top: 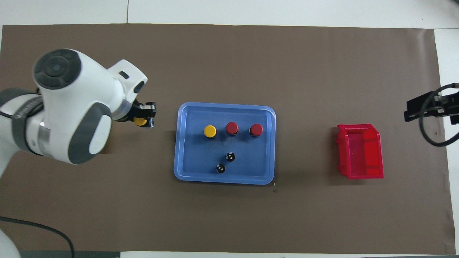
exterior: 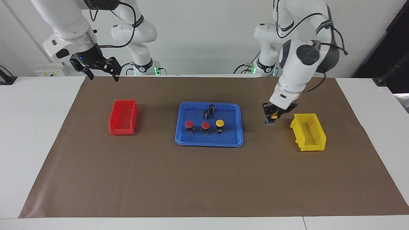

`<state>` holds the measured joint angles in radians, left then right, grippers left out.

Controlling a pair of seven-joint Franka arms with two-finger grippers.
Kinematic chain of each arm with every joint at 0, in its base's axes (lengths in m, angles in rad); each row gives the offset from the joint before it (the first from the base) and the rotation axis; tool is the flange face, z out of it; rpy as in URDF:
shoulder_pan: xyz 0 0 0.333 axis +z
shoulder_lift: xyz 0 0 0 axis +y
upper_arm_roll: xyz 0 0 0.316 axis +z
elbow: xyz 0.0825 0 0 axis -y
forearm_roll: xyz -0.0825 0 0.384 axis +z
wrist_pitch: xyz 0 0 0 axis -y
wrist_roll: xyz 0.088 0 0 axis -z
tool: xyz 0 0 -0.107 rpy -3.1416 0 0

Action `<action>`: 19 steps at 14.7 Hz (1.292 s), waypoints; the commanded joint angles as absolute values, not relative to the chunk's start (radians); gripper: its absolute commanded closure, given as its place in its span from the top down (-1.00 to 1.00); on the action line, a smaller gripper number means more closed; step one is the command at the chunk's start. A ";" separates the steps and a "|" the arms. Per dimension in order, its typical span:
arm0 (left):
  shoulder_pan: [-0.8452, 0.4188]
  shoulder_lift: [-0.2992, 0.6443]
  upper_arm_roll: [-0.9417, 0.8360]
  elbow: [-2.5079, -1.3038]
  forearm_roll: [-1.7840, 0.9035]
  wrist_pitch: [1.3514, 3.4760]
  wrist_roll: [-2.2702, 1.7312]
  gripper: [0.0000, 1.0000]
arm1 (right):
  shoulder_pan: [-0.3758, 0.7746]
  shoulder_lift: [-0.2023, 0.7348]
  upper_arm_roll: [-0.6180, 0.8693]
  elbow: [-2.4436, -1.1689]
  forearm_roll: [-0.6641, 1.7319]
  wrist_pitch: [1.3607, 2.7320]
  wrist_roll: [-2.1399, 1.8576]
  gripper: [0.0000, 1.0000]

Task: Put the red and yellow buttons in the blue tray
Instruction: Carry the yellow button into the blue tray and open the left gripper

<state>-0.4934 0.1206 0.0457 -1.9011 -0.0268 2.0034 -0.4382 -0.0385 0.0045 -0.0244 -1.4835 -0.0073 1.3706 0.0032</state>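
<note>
Brown paper (exterior: 191, 182) covers the table, and on it, toward the left arm's end, stands the yellow bin (exterior: 308, 132), just beside the left gripper (exterior: 271, 120). That gripper is clamped on a yellow button (exterior: 271, 117) (only a sliver of the cap shows between the fingers) and is well above the paper, between the bin and the blue tray (exterior: 209, 141). From above, the same gripper (top: 146, 121) sits just beside the tray's rim (top: 178, 143), with the held yellow cap (top: 140, 122) peeking out. Inside the tray, toward the right arm's end from this gripper, three buttons stand upright in a row: a yellow button in the tray (exterior: 219, 125), then one red button (exterior: 205, 127) and another red button (exterior: 189, 127). Two dark cylinders (exterior: 208, 111) stand in the tray too, nearer the robots than the row. Well apart from all this, the right gripper (exterior: 101, 71) is moving, raised, near the robots' edge of the paper, its fingers spread wide, holding nothing, with the red bin (exterior: 124, 117) on the paper below it.
</note>
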 commanded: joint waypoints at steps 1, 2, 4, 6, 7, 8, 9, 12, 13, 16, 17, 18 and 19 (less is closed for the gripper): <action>-0.540 0.138 0.066 -1.944 -0.051 2.069 -0.480 -0.97 | -0.087 0.028 -0.061 -1.462 -0.018 1.348 -0.151 1.00; -0.551 0.150 0.063 -1.944 -0.051 2.085 -0.480 -0.97 | -0.081 0.020 -0.093 -1.474 -0.017 1.356 -0.170 1.00; -0.586 0.175 0.063 -1.950 -0.055 2.144 -0.483 -0.97 | -0.069 0.014 -0.117 -1.503 -0.018 1.373 -0.169 1.00; -0.612 0.179 0.063 -1.950 -0.058 2.152 -0.486 -0.97 | -0.052 0.002 -0.114 -1.534 -0.018 1.385 -0.157 1.00; -0.618 0.179 0.063 -1.950 -0.058 2.155 -0.497 -0.97 | -0.052 -0.002 -0.115 -1.537 -0.018 1.397 -0.153 1.00; -0.624 0.179 0.063 -1.950 -0.058 2.161 -0.508 -0.97 | -0.052 -0.005 -0.117 -1.536 -0.018 1.402 -0.144 1.00; -0.641 0.181 0.063 -1.950 -0.058 2.170 -0.512 -0.97 | -0.052 -0.005 -0.117 -1.534 -0.018 1.402 -0.131 1.00; -0.653 0.213 0.063 -1.951 -0.058 2.213 -0.515 -0.97 | -0.052 -0.005 -0.110 -1.526 -0.018 1.399 -0.077 1.00; -0.653 0.224 0.063 -1.951 -0.058 2.218 -0.514 -0.97 | -0.052 -0.003 -0.112 -1.523 -0.018 1.401 -0.077 1.00; -0.653 0.253 0.066 -1.951 -0.058 2.250 -0.511 -0.93 | -0.054 -0.005 -0.104 -1.523 -0.020 1.402 -0.074 1.00; -0.653 0.255 0.066 -1.951 -0.057 2.252 -0.503 -0.76 | -0.052 -0.006 -0.104 -1.525 -0.021 1.399 -0.072 1.00; -0.652 0.256 0.063 -1.948 -0.058 2.243 -0.502 -0.31 | -0.052 -0.008 -0.103 -1.528 -0.020 1.397 -0.071 1.00; -0.652 0.261 0.066 -1.944 -0.057 2.238 -0.502 0.42 | -0.054 -0.012 -0.104 -1.532 -0.020 1.397 -0.071 1.00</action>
